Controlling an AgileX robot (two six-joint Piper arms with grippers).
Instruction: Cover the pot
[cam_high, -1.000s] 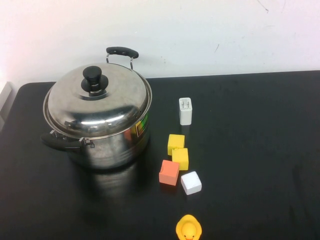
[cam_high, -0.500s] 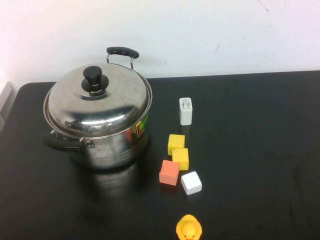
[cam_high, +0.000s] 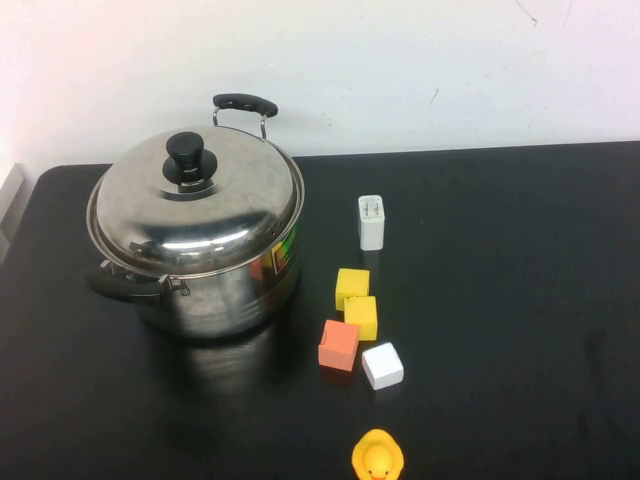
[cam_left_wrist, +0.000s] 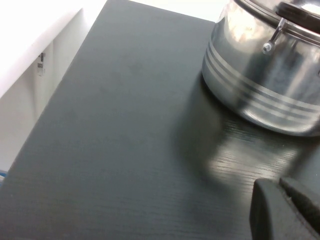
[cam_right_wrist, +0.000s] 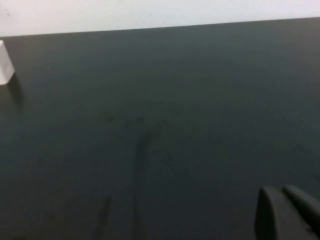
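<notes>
The pot (cam_high: 195, 250) fills the left part of the table (cam_high: 500, 300), its lid (cam_high: 195, 205) seated on top with the knob (cam_high: 186, 152) clear above. Left of the pot the table edge is close. Just right of it stand a charger (cam_high: 371, 221), two yellow blocks (cam_high: 355, 302), an orange block (cam_high: 338, 345), a white block (cam_high: 382, 365) and a duck (cam_high: 377, 458) near the front. The right half is bare. The left gripper (cam_left_wrist: 285, 210) hovers near the pot; the right gripper (cam_right_wrist: 287, 212) over bare table.

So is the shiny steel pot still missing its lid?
No, the domed steel lid with black knob sits on the large steel pot; the left gripper and right gripper stay clear.
</notes>
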